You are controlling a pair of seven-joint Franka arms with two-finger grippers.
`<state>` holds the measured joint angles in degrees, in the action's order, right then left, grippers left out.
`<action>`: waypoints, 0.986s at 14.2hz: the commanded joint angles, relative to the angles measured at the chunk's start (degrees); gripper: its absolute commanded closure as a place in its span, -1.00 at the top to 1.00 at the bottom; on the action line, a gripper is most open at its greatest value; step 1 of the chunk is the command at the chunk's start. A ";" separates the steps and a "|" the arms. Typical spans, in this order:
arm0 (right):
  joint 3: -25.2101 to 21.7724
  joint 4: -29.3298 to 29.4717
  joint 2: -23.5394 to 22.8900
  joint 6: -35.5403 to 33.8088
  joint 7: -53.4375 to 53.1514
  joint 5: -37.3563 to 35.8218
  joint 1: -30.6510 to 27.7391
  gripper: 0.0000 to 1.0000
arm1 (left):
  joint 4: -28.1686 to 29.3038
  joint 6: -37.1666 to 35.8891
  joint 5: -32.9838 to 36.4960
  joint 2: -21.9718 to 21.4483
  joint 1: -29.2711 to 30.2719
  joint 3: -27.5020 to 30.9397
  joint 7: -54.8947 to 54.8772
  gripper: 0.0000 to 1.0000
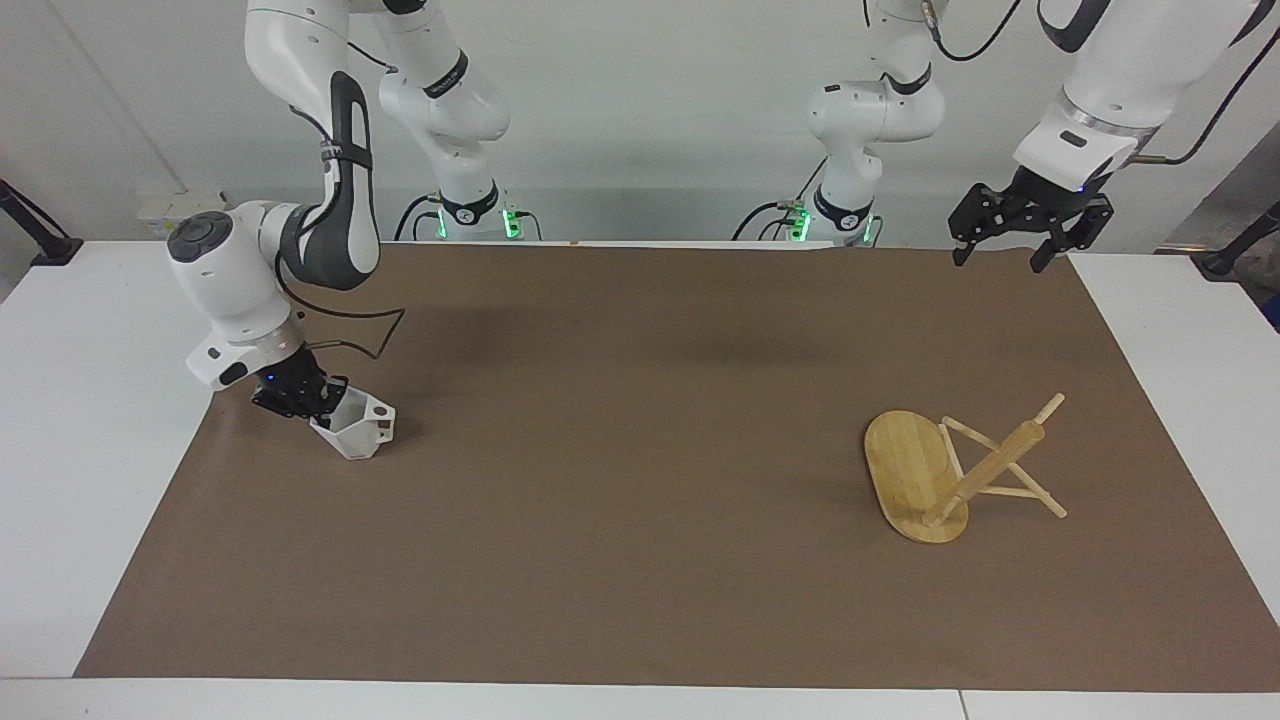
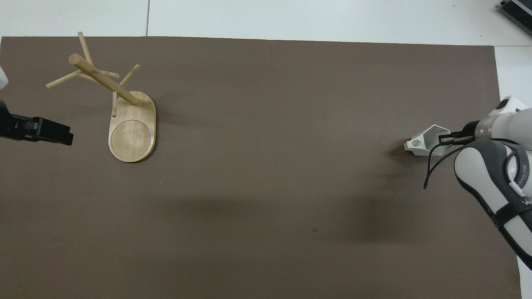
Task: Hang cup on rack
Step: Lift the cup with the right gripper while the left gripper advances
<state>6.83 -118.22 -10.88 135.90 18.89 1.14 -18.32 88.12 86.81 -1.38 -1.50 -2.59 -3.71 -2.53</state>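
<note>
The small white faceted cup [image 1: 356,432] stands on the brown mat at the right arm's end, its squared handle [image 1: 382,418] pointing toward the table's middle. My right gripper [image 1: 312,400] is low at the cup and shut on its rim, on the side away from the handle; the cup [image 2: 424,143] and gripper [image 2: 445,138] also show in the overhead view. The bamboo rack [image 1: 985,470] stands upright on its oval base [image 1: 905,465] at the left arm's end, its pegs bare. My left gripper [image 1: 1003,248] waits open, high over the mat near the rack.
The brown mat [image 1: 620,500] covers most of the white table [image 1: 80,450]. The rack's base [image 2: 132,135] and pegs [image 2: 66,78] show in the overhead view beside the left gripper's tip [image 2: 58,137]. A black cable [image 1: 370,335] loops from the right arm's wrist.
</note>
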 commanded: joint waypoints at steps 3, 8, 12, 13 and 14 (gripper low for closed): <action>0.29 1.14 0.33 -1.15 -1.04 0.27 -0.04 -1.00 | 2.32 2.66 0.85 -1.75 -0.40 0.01 0.07 1.00; 0.99 13.25 0.42 -16.94 -0.96 0.79 1.54 -1.00 | 3.46 5.99 0.76 -1.84 -0.66 -0.16 -0.19 1.00; 2.65 23.37 1.73 -30.31 -0.87 1.15 2.33 -1.00 | 3.38 6.79 0.76 -1.84 -2.07 -0.34 -0.19 1.00; 3.79 25.13 2.44 -33.39 -0.87 1.24 2.33 -1.00 | 3.55 8.09 0.76 -1.84 -2.07 -0.42 -0.28 1.00; 5.89 27.06 3.23 -36.46 -0.87 1.24 2.24 -1.00 | 3.64 10.37 0.41 -1.75 -2.16 -0.51 -0.37 1.00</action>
<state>9.98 -94.84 -8.40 104.43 18.70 1.28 -15.90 89.31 93.42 -1.38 -1.54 -4.21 -4.48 -2.63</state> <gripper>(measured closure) 0.956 0.000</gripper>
